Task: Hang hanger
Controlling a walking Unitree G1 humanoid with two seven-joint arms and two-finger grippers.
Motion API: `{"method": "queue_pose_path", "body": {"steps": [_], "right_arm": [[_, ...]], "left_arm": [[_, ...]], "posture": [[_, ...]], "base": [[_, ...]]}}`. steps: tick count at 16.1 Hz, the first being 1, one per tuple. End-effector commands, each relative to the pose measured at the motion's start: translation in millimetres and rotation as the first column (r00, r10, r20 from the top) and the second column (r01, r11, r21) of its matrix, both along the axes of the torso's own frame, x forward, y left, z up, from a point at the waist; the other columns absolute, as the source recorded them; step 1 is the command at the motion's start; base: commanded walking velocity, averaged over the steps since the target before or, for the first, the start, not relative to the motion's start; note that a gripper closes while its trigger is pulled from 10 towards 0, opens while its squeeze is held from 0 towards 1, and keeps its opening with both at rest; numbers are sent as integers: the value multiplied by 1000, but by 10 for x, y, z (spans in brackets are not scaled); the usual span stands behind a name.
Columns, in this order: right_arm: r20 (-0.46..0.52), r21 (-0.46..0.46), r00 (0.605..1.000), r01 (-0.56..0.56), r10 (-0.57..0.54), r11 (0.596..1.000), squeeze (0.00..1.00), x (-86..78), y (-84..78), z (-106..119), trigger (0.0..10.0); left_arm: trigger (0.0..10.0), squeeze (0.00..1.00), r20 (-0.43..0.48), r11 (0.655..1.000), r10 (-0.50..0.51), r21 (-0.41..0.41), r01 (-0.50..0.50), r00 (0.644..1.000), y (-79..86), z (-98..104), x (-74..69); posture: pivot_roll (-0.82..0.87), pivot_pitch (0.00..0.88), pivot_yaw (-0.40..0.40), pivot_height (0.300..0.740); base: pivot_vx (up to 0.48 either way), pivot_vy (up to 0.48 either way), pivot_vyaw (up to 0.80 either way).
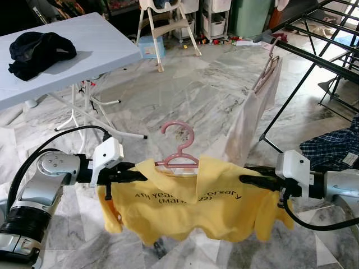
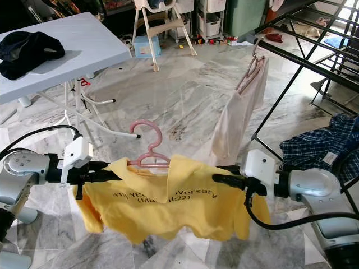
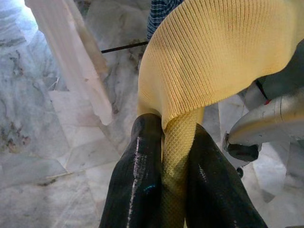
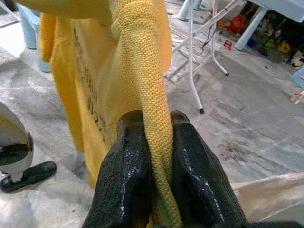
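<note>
You see the yellow shirt [image 1: 196, 210] as matt knitted cloth, its shoulders pinched between glossy black rubbery fingers [image 3: 137, 180]. The pink hanger [image 1: 180, 148] looks like smooth plastic. The floor [image 1: 196, 89] is polished veined marble; the rack [image 1: 314, 61] is dark metal.

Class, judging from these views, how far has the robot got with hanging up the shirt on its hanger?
Done: the yellow shirt is on the pink hanger. In hand: left gripper and right gripper pinch its shoulders, holding it above the floor. Left: hooking it onto the black drying rack.
</note>
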State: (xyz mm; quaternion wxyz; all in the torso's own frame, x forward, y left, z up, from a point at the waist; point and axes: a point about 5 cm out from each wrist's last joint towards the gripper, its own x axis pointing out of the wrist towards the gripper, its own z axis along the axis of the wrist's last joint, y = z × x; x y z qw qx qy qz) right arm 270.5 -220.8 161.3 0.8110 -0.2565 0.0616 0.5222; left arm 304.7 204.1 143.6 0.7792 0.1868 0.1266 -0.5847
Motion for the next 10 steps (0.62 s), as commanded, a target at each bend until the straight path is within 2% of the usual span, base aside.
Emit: {"method": "queue_pose_path", "body": {"steps": [1,4,6,7,8,9,10], "right_arm": [[54,32,999,-2,0,999,0,32,36,100,10000],[44,73,996,75,-78,995,0,129,58,170,10000],[106,147,987,103,-119,984,0,219,142,278,10000],[42,173,995,78,-87,982,0,206,176,259,10000],[128,202,988,56,-83,978,0,230,227,290,10000],[171,218,981,48,-87,975,0,240,249,308,10000],[154,109,987,29,-46,994,0,233,261,258,10000]], "left_arm": [[0,0,-14,1000,19,8,-19,1000,49,-8,-14],[0,0,-10,1000,11,8,-11,1000,32,-14,-17],[0,0,18,1000,28,6,-28,999,31,-2,11],[0,0,32,999,38,5,-38,999,35,2,24],[0,0,45,999,43,10,-44,998,39,5,36],[0,0,50,999,45,12,-46,998,41,7,39],[0,0,54,999,47,12,-47,997,39,8,44]], "posture": [[-132,92,89,740],[-136,86,89,740],[-138,80,83,740],[-138,79,81,740],[-138,77,79,740],[-138,77,79,740],[-138,75,76,740]], "base": [[0,0,0],[0,0,0],[0,0,0],[0,0,0],[0,0,0],[0,0,0],[0,0,0]]}}
